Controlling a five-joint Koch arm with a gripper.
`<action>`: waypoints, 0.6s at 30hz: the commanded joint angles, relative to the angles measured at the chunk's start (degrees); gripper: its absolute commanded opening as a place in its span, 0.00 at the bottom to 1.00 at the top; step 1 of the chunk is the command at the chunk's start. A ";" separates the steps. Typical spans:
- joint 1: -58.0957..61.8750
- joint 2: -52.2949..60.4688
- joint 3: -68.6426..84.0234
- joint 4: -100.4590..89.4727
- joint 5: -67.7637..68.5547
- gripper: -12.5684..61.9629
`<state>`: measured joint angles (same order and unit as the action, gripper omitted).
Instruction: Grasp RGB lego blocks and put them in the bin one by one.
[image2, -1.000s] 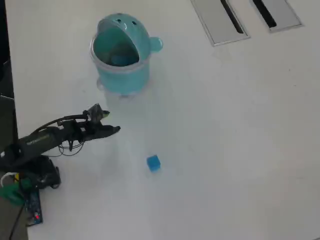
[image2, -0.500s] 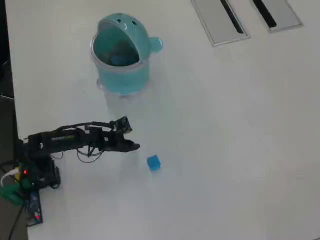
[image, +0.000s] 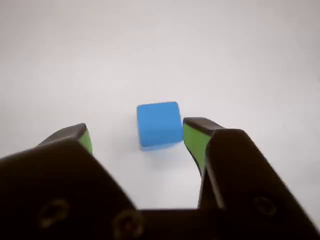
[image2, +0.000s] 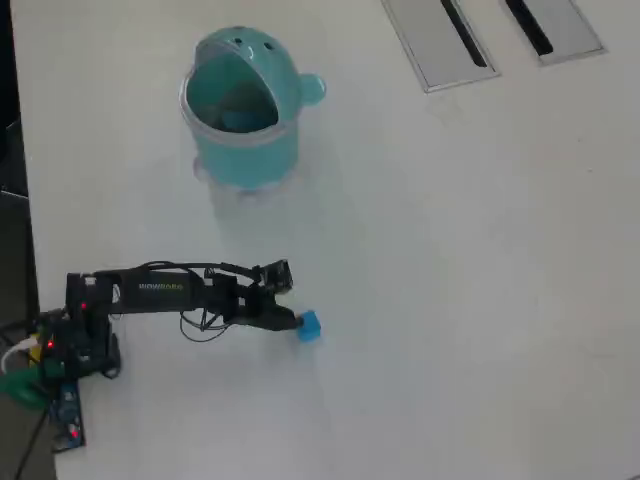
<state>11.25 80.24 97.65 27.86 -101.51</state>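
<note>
Open, empty pincer (image: 135, 136) reaching toward the blue block (image: 159, 124) on the white counter (image2: 480, 250); the block sits beside the right-hand tip, which may nudge it aside on closing.

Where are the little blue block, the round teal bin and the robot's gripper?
Small bright blue plastic cube (image: 159, 125): wrist view, on its top face.
Round teal plastic bin with domed hood (image2: 247, 150): overhead view, on its front wall.
Open gripper with green pads (image: 135, 138): wrist view, midway between its fingertips.
</note>
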 joint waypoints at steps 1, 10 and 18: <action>1.23 0.18 -6.68 -2.02 0.00 0.61; 2.02 -3.87 -7.12 -2.64 -0.09 0.61; 4.04 -9.76 -11.34 -2.64 0.00 0.61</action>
<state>14.85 69.52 92.64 27.07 -101.69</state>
